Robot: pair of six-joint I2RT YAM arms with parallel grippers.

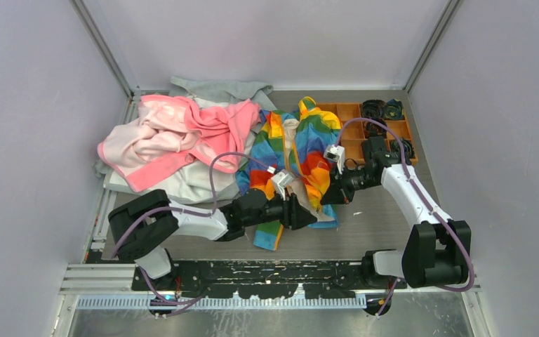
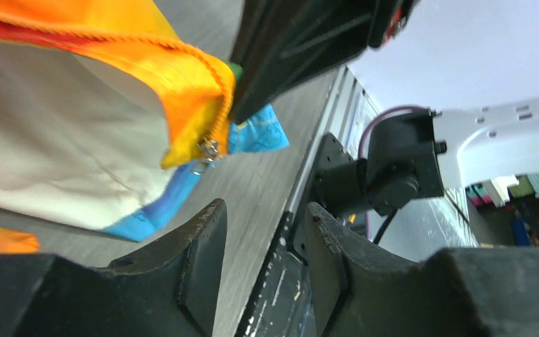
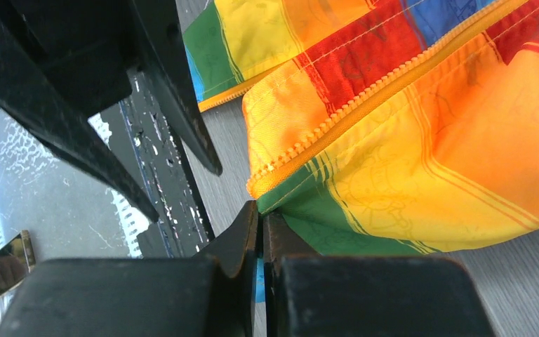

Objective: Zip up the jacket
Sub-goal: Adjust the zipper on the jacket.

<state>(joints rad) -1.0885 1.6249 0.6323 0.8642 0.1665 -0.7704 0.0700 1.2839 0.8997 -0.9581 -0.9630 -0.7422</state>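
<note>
The jacket [image 1: 309, 140] lies open in the middle of the table [image 1: 386, 225], cream lining [image 2: 56, 140] showing. Its collar points to twelve o'clock and its hem to six in the overhead view, so the orange zipper [image 3: 365, 105] runs along that twelve-to-six line. A pink garment [image 1: 182, 126] is heaped at its nine o'clock, a grey garment [image 1: 217, 90] at about eleven, and an orange tray [image 1: 351, 111] at two. Both arms meet at the hem. The right gripper [image 3: 261, 217] is clenched on the jacket, its fingers pressed together over the green corner just below the bottom end of the zipper teeth. The left gripper [image 2: 263, 225] is released, its jaws apart with only bare table between them. In its own camera the zipper slider [image 2: 209, 149] hangs off the orange corner at about eleven o'clock from the gap between the fingers, near but not touching. The right gripper's black finger sits just beside that corner at one o'clock. The left arm is therefore the nearer one for the pull, and the right looks placed to anchor the hem. The left would likely have to swing toward eleven o'clock to bring the slider between its pads, then draw it toward the collar. Whether both rows of teeth are already seated in the slider cannot be told from here, as the corner is folded and partly hidden.
</note>
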